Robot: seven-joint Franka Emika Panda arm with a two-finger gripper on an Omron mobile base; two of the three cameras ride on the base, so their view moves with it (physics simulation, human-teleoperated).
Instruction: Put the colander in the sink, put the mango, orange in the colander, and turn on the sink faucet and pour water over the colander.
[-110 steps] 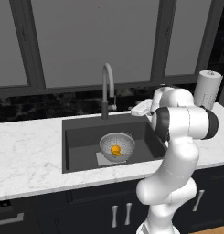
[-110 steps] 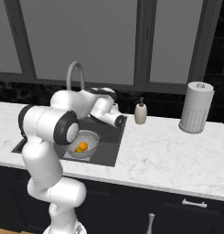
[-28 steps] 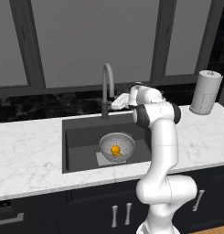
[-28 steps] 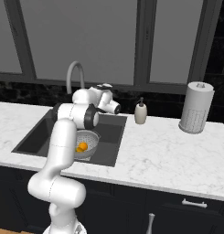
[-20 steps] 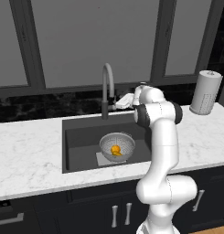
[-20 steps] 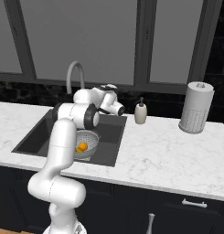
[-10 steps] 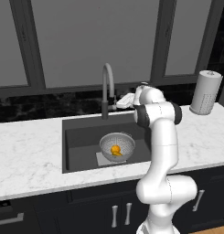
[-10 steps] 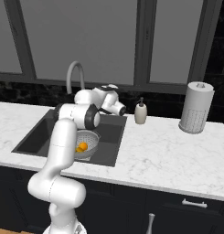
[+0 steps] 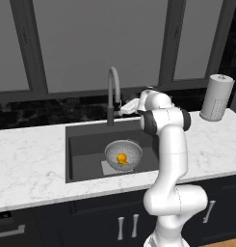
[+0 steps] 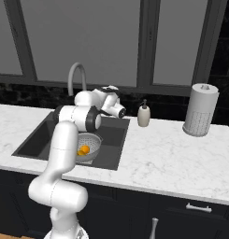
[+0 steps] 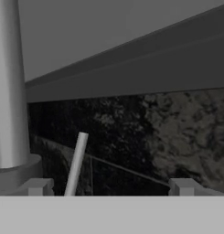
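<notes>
Colander (image 9: 123, 154) sits on the bottom of the sink (image 9: 85, 144), upright, over the lighter square patch. Inside it, orange (image 9: 121, 157) fruit shows bright; from the right base view two orange-yellow lumps lie touching each other in the bowl, so the mango (image 10: 80, 152) is likely the second, though I cannot tell which is which at this size. Placing steps look done: colander in, fruit in. What is left is the water. No stream falls from the sink faucet (image 9: 112, 93), and the basin looks dry, so I judge the tap not yet on. Hand (image 9: 130, 107) is up at the back of the sink, just beside the faucet's lower stem, pointed at it. In the hand view the thick grey stem (image 11: 10, 91) stands upright at the left and the thin lever (image 11: 77, 162) slants up between the two fingertips (image 11: 36, 186), which stand spread wide apart with nothing gripped. Whether either tip touches the lever cannot be told. Judgement: the current step is working the lever. Beige soap dispenser (image 10: 144, 115) and paper towel roll (image 10: 200, 109) stand on the table (image 10: 181, 158) to the right, well apart from the work.
</notes>
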